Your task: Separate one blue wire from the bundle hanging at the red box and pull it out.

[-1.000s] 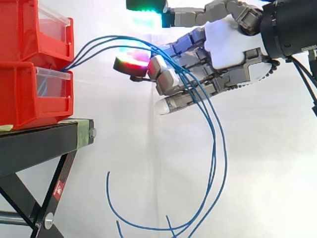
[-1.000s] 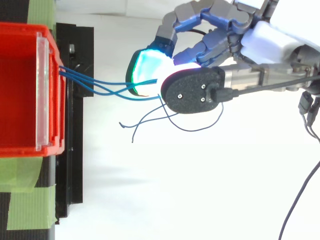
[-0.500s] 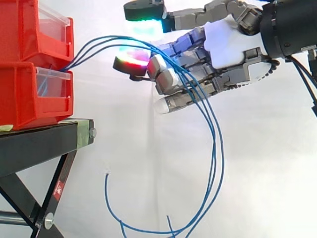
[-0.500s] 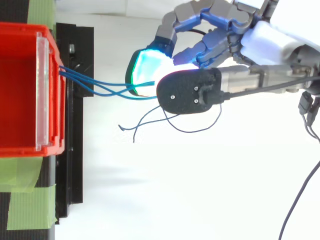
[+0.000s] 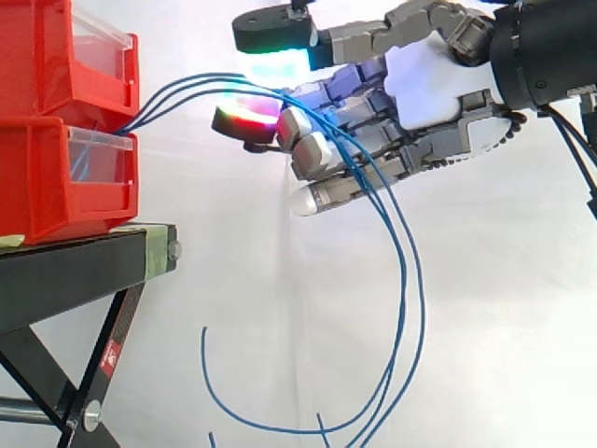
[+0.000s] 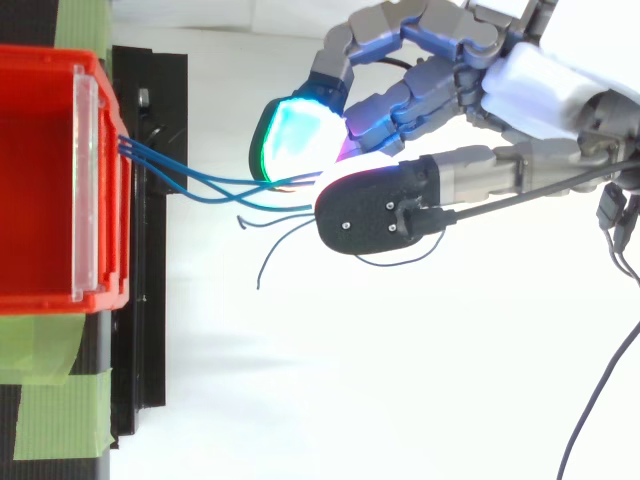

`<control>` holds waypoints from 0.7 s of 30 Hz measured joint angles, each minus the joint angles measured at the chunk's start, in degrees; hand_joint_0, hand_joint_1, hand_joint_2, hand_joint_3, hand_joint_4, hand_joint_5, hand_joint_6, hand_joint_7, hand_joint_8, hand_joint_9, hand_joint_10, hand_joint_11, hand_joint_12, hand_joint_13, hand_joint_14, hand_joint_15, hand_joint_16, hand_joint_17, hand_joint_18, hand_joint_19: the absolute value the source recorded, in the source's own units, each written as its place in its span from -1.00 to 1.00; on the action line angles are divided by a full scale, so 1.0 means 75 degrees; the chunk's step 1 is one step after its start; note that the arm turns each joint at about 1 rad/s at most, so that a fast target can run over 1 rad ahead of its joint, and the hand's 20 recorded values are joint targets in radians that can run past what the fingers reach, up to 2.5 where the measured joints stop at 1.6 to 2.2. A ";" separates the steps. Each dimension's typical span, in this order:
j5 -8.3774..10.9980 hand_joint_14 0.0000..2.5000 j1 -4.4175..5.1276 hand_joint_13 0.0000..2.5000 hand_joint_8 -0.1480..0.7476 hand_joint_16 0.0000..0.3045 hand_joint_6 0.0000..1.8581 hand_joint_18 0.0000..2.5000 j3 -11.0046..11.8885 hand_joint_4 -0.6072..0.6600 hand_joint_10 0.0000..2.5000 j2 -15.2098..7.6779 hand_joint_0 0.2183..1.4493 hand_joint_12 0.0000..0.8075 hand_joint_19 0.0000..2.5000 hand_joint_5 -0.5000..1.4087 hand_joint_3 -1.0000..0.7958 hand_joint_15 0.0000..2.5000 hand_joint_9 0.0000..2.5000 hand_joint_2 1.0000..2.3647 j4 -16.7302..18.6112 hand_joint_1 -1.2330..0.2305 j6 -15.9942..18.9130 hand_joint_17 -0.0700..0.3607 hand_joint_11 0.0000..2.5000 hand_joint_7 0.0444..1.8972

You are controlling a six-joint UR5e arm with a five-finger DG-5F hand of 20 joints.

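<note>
Side view: blue wires [image 5: 187, 84] leave the stacked red bins [image 5: 65, 177] at left, on the black stand [image 5: 75, 271]. They arch right across the hand [image 5: 429, 84] at upper right, then hang in a long loop down to the bottom edge. Cannot tell whether the hand is clamped on them.

Top view: the wires [image 6: 180, 175] run from the bins' front to the hand [image 6: 540, 85]; loose ends curl just below.

Black stand [image 5: 79, 269] carries the lower red bin [image 5: 47, 187] directly on its top, the upper red bin [image 5: 37, 56] stacked above. Green tape [image 6: 50, 420] lies across the stand.
</note>
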 measured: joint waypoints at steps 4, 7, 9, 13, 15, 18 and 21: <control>-0.0016 -0.99 0.0000 -0.24 -0.06 -0.65 -0.05 -0.58 -0.0001 0.22 -0.99 0.0000 -0.35 -0.10 -0.64 -0.71 -0.27 0.21 -0.29 -0.98 0.0004 -0.44 0.0048 -0.12 0.20 -0.13; -0.0028 -0.99 0.0001 -0.24 -0.04 -0.65 -0.05 -0.57 0.0000 0.22 -0.99 0.0000 -0.32 -0.10 -0.64 -0.71 -0.25 0.22 -0.29 -0.98 0.0004 -0.44 0.0211 -0.12 0.19 -0.13; -0.0031 -0.99 0.0001 -0.24 -0.05 -0.65 -0.05 -0.57 -0.0001 0.22 -0.99 0.0000 -0.30 -0.10 -0.64 -0.71 -0.23 0.21 -0.28 -0.98 -0.0003 -0.43 0.0415 -0.13 0.18 -0.13; -0.0033 -0.99 0.0002 -0.24 -0.05 -0.66 -0.05 -0.57 0.0000 0.21 -0.99 0.0000 -0.28 -0.10 -0.65 -0.70 -0.20 0.21 -0.28 -0.98 -0.0016 -0.45 0.0994 -0.13 0.19 -0.13; -0.0033 -0.99 0.0006 -0.24 -0.05 -0.66 -0.05 -0.57 0.0000 0.22 -0.99 0.0000 -0.27 -0.10 -0.65 -0.70 -0.18 0.22 -0.29 -0.98 -0.0017 -0.47 0.1114 -0.13 0.19 -0.12; -0.0034 -0.99 0.0006 -0.25 -0.05 -0.66 -0.05 -0.57 0.0000 0.21 -0.99 0.0000 -0.27 -0.10 -0.64 -0.71 -0.18 0.21 -0.29 -0.98 -0.0019 -0.50 0.1191 -0.13 0.19 -0.11; -0.0034 -0.99 0.0009 -0.26 -0.06 -0.65 -0.05 -0.57 0.0000 0.21 -0.99 0.0000 -0.29 -0.10 -0.65 -0.71 -0.21 0.22 -0.31 -0.98 -0.0024 -0.53 0.1207 -0.13 0.20 -0.11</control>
